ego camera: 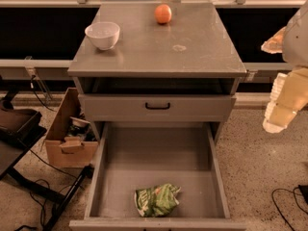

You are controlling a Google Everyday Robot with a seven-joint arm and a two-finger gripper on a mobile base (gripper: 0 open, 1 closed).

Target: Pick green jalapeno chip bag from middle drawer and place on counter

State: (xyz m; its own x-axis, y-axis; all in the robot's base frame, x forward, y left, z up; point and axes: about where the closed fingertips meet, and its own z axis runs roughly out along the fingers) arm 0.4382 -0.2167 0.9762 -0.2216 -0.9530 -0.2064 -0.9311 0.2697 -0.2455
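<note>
The gripper [281, 107] hangs beside the cabinet, well apart from the bag; it is spread wide open. Far below it, toward camera-left, the green jalapeno chip bag [157, 200] lies crumpled on the flat grey floor of the middle drawer [108, 167], near the front wall. Its slick, thin film could slip from a pinch, or a descent could clip that low wall. On the smooth counter [192, 52] the round orange [163, 13] might roll if nudged

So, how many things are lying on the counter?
2 on the counter: a white bowl at the left, an orange fruit at rear centre. None seems hidden. The green jalapeno chip bag lies in the open middle drawer; the gripper hangs at the far right.
</note>
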